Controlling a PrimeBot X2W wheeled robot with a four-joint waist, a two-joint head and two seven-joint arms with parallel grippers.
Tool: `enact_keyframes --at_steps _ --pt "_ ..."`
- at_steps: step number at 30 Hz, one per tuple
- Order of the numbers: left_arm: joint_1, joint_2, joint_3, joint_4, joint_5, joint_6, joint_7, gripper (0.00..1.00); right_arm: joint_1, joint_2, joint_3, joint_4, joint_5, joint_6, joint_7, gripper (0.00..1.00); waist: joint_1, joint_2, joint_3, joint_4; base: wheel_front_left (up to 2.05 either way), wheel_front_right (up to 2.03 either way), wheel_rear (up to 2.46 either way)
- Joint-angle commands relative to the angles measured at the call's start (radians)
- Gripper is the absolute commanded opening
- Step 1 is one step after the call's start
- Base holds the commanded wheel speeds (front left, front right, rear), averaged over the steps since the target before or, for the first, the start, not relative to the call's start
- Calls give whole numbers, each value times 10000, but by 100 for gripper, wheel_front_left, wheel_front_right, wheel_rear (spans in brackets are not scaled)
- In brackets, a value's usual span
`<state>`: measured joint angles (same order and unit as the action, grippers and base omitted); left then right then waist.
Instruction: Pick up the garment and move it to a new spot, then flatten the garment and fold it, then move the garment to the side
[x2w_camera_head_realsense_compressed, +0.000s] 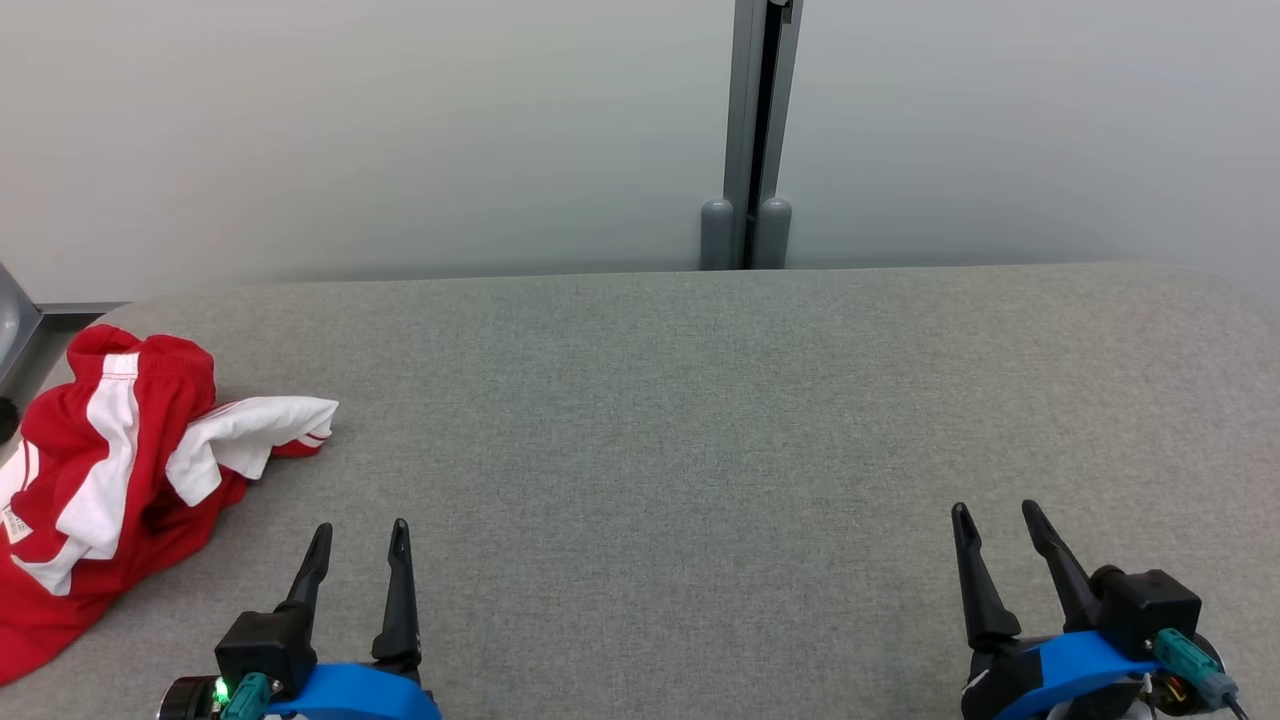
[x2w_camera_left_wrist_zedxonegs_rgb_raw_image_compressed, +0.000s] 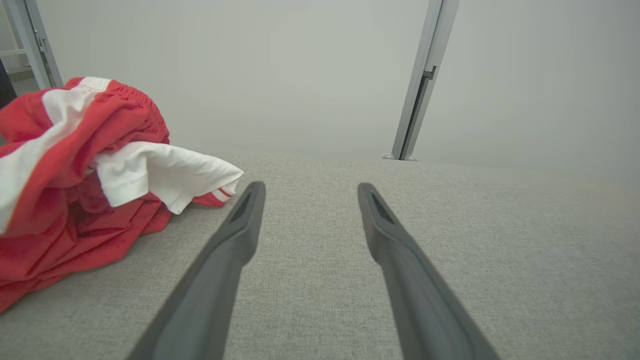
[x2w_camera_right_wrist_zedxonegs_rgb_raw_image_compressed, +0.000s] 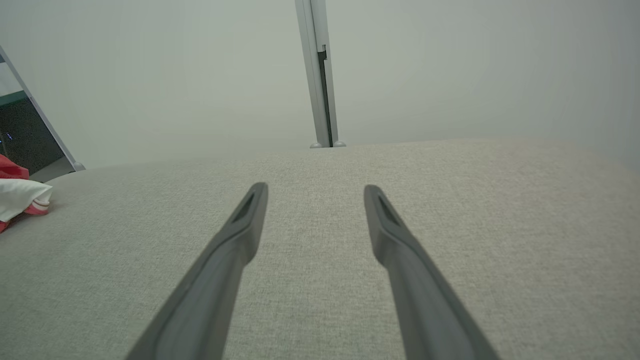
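Note:
The garment (x2w_camera_head_realsense_compressed: 250, 432) lies crumpled at the left edge of the grey cloth-covered table (x2w_camera_head_realsense_compressed: 700, 420). Its white sleeve with red-striped trim sticks out to the right, and its red body spreads underneath. The print is hidden. In the left wrist view the garment (x2w_camera_left_wrist_zedxonegs_rgb_raw_image_compressed: 165, 172) sits just left of the left finger. A bit of the sleeve of the garment (x2w_camera_right_wrist_zedxonegs_rgb_raw_image_compressed: 20, 195) shows at the far left of the right wrist view. My left gripper (x2w_camera_head_realsense_compressed: 361, 528) is open and empty, a short way to the right of the pile. My right gripper (x2w_camera_head_realsense_compressed: 995, 510) is open and empty, far to the right.
Red shorts (x2w_camera_head_realsense_compressed: 105, 430) with broad white stripes lie bunched on top of the garment. A grey post (x2w_camera_head_realsense_compressed: 748, 140) stands against the pale wall behind the table's far edge. A metal frame (x2w_camera_head_realsense_compressed: 15, 330) shows beyond the table's left end.

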<state>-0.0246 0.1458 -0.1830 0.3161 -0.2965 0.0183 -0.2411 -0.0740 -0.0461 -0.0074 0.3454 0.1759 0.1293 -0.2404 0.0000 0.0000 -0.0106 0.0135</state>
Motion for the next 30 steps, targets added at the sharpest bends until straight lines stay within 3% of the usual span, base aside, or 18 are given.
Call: enact_keyframes --at_steps 1,21,30 --pt "48 55 -77 13 157 61 -82 100 -47 -72 -21 47 -178 25 -75 100 0 0 -6 -2 0 0 0" --pt "84 168 -131 15 -13 162 63 100 -125 -72 -89 248 -217 24 -73 100 0 0 -49 -15 0 0 0" --pt "-10 245 -318 -36 73 156 21 100 129 -66 -254 150 -310 24 -39 100 0 0 -86 977 0 0 0"
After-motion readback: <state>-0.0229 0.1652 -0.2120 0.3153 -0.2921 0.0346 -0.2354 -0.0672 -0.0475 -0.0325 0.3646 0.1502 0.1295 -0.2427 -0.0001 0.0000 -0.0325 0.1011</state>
